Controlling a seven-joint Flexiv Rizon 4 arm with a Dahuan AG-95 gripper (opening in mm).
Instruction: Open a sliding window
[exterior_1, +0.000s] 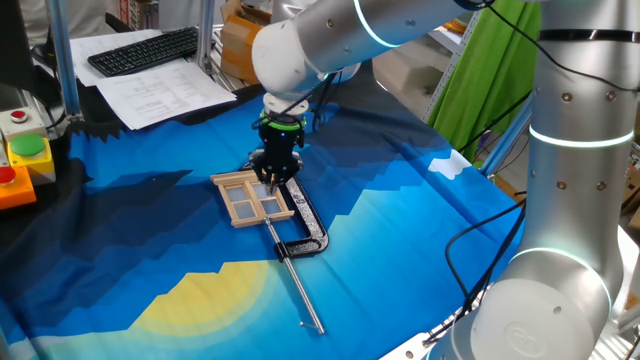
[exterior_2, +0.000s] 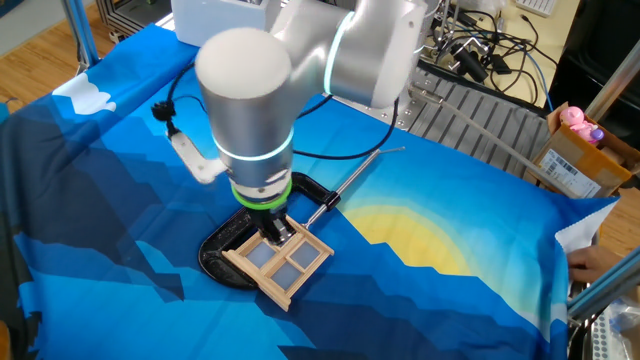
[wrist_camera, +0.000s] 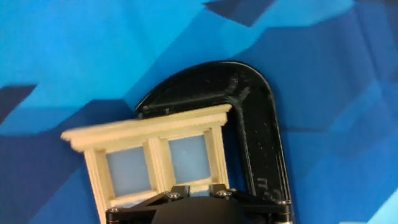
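Observation:
The sliding window is a small pale wooden frame with four panes, lying on top of a black clamp. It also shows in the other fixed view and the hand view. The black clamp with a long silver rod sticks out past its right edge. My gripper points straight down onto the window's far right pane area. In the hand view the gripper has its fingertips close together at a wooden bar, a sliver of wood between them. Whether they pinch it is unclear.
A keyboard and papers lie at the back left. A button box with green and red buttons stands at the left edge. A cardboard box and cables sit beyond the table.

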